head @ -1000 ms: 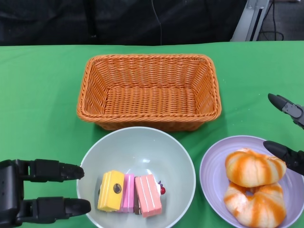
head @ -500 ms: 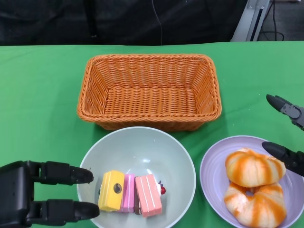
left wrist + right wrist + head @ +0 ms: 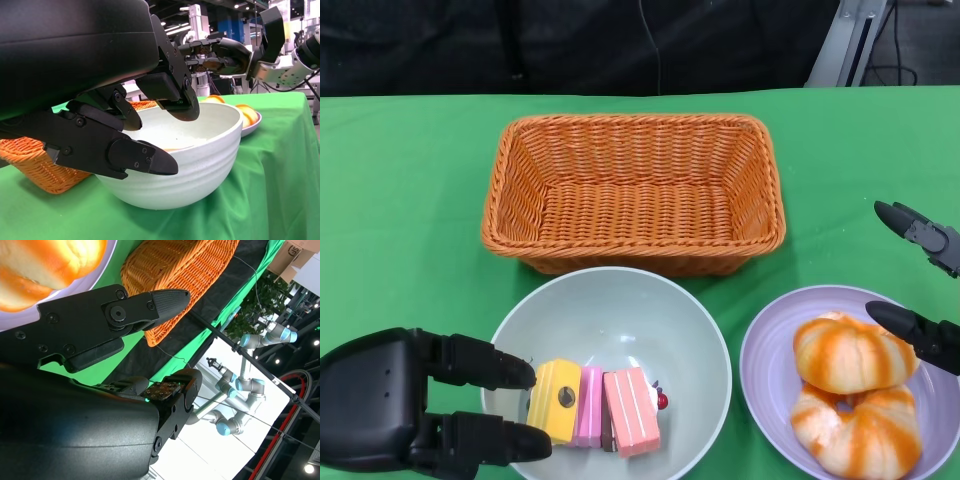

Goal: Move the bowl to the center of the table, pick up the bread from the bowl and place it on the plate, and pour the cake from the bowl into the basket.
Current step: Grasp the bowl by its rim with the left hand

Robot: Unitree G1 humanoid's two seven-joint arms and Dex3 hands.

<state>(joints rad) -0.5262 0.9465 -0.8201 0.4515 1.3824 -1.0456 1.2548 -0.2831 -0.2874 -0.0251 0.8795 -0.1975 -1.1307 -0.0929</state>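
The pale bowl [image 3: 620,320] stands in front of the basket and holds a yellow cake piece [image 3: 553,400] and two pink ones [image 3: 620,410]. My left hand [image 3: 415,415] is at the bowl's left rim. In the left wrist view its fingers [image 3: 125,155] reach over the rim of the bowl [image 3: 200,165], side by side, with a gap showing. Two orange-striped breads [image 3: 855,352] lie on the lavender plate [image 3: 765,365]. My right hand [image 3: 920,290] hovers at the plate's far right edge, fingers apart and holding nothing.
The empty orange wicker basket [image 3: 635,190] sits just behind the bowl, on the green tablecloth. The plate nearly touches the bowl's right side. In the right wrist view the bread [image 3: 45,265] and basket [image 3: 185,265] show beyond my fingers.
My left hand has moved right, and its fingers now reach over the bowl's left rim beside the yellow cake. My right hand has drifted slightly left.
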